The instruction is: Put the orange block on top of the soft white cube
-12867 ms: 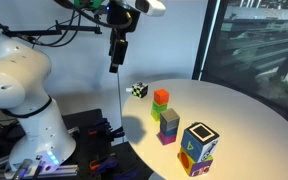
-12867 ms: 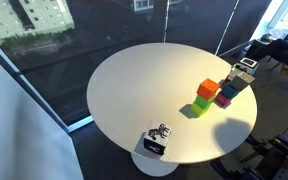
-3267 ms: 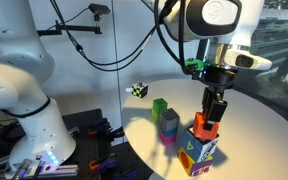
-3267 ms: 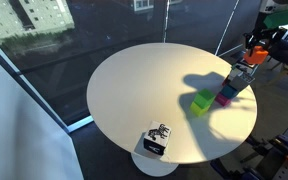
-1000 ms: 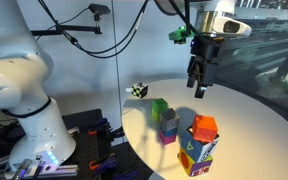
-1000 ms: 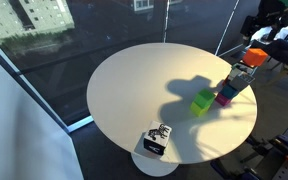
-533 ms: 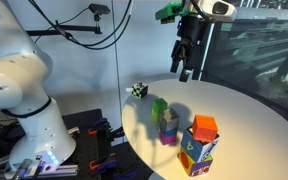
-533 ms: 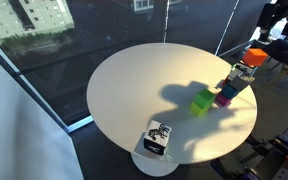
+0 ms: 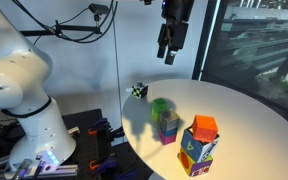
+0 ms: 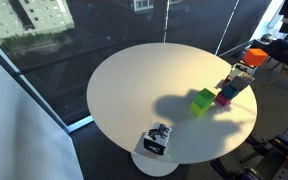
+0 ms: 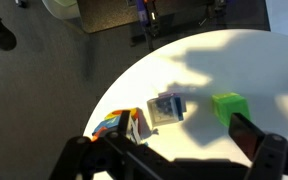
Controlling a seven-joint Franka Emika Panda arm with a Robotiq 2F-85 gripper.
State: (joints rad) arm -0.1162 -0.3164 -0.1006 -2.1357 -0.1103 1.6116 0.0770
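The orange block (image 9: pixel 204 126) rests on top of the soft white cube (image 9: pixel 196 152) near the table's front edge. In an exterior view the block (image 10: pixel 255 57) also sits on the cube (image 10: pixel 241 76) at the table's right rim. My gripper (image 9: pixel 167 50) hangs high above the table's far side, well away from both, open and empty. In the wrist view my fingers (image 11: pixel 169 152) are spread wide over the table, with the cube (image 11: pixel 134 126) and the orange on it at lower left.
A green block (image 9: pixel 160 107) and a grey-and-purple block (image 9: pixel 168 126) stand beside the cube on the round white table (image 9: pixel 244 110). They also show in the wrist view, green (image 11: pixel 229 106) and grey (image 11: pixel 165 108). A small black-and-white cube (image 9: pixel 138 90) sits at the table's edge.
My gripper has risen and swung away from the cube toward the table's far side. The orange block has moved from the green block onto the cube. Nothing else moved.
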